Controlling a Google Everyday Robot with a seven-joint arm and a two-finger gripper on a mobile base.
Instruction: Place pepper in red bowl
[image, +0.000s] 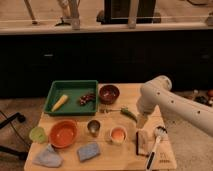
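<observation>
The gripper (142, 120) is hanging at the arm's low end, just right of the pepper (128, 113); whether it is spread or closed I cannot tell. The pepper is lying on the table (131, 94), right of centre, well apart from the red bowl (63, 134), which is sitting front left. The pepper is probably going to handle as light, fairly stiff and smooth-skinned, so it may slip or roll. Pinching across its thicker middle, rather than the tapering tip, is looking safest.
</observation>
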